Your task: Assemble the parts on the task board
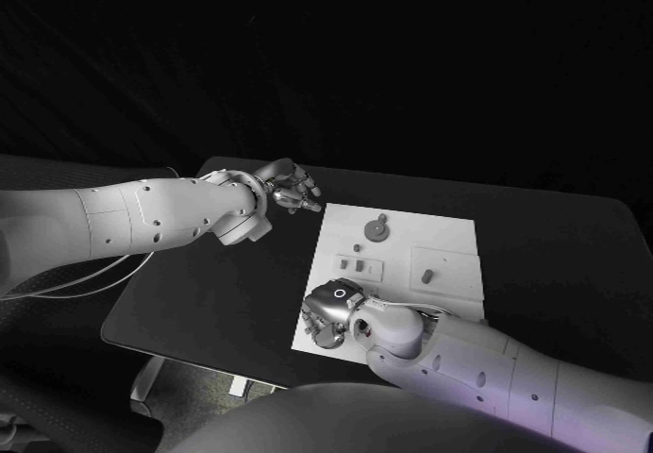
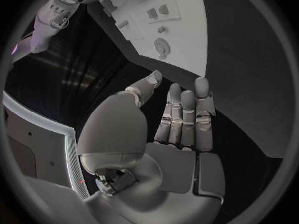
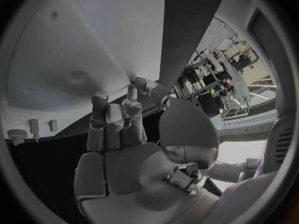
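You are looking at a robotics lab or workshop: a black counter carries a white task board at its middle, and beyond the counter's edge stand metal racks crowded with equipment and cables.

The head camera looks steeply down on the counter from the robot's side. Each wrist camera sits close behind its own fingers; all three share the task board.

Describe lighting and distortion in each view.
Head view: dim, only the task board stands out against the black table. Left wrist view: fisheye bends the board's edges beyond the left robot hand. Right wrist view: bright room behind the right robot hand.
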